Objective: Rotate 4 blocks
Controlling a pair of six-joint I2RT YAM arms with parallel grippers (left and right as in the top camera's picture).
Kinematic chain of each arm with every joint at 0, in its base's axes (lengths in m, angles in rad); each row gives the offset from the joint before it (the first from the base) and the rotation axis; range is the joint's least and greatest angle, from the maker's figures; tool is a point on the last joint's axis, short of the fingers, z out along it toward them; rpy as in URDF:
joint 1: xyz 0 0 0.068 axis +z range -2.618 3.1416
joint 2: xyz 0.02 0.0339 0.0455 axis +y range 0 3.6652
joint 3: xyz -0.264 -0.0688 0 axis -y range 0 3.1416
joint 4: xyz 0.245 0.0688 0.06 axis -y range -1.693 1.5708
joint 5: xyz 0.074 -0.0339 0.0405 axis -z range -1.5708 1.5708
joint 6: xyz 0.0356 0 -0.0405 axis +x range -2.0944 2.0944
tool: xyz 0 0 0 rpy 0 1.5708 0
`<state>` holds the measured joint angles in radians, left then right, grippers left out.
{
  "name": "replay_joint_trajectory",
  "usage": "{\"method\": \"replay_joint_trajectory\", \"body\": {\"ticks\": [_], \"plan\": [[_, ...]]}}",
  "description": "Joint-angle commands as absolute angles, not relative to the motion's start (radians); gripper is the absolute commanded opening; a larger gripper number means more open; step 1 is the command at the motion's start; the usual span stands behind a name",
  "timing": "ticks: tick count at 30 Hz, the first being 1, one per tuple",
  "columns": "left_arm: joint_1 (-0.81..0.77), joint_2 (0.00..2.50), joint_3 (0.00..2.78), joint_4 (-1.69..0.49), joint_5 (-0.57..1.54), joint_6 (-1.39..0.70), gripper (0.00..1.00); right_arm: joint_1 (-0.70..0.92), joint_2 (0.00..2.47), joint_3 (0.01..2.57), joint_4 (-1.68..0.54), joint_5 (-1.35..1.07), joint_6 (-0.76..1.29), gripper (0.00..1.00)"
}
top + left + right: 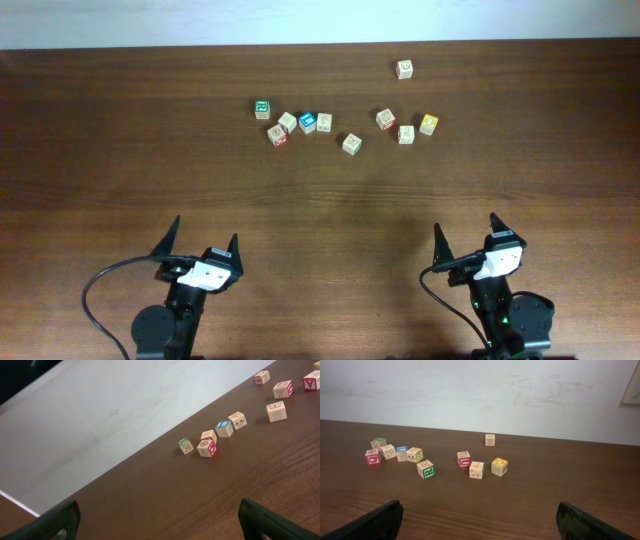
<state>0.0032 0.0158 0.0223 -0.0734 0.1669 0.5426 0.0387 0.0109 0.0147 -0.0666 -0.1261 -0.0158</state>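
Brown desk (120,170), alphabet blocks (351,144) scattered. Left pincer (205,230), right pincer (466,223) wide open, empty. Seemingly unstarted; next needs a reach to blue-topped block (307,122)

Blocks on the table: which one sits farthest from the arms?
The lone pale block at upper right in the overhead view; the others sit in a loose row closer in.

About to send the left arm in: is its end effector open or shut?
Open. On the left end effector the fingers stand wide apart, nothing between them.
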Motion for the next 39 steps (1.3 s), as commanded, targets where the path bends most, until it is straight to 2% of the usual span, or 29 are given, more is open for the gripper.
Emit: {"method": "replay_joint_trajectory", "body": {"ticks": [1,28,39], "plan": [[0.011,0.006,0.010,-0.068,0.160,0.558,0.99,0.032,0.004,0.006,-0.067,-0.135,-0.019,0.98],[0.011,0.006,0.010,-0.036,0.199,0.557,0.99,0.032,0.004,0.006,-0.034,-0.133,-0.019,0.98],[0.011,0.033,0.089,-0.054,0.244,0.346,0.99,0.032,0.028,0.067,-0.034,-0.128,-0.019,0.98]]}}
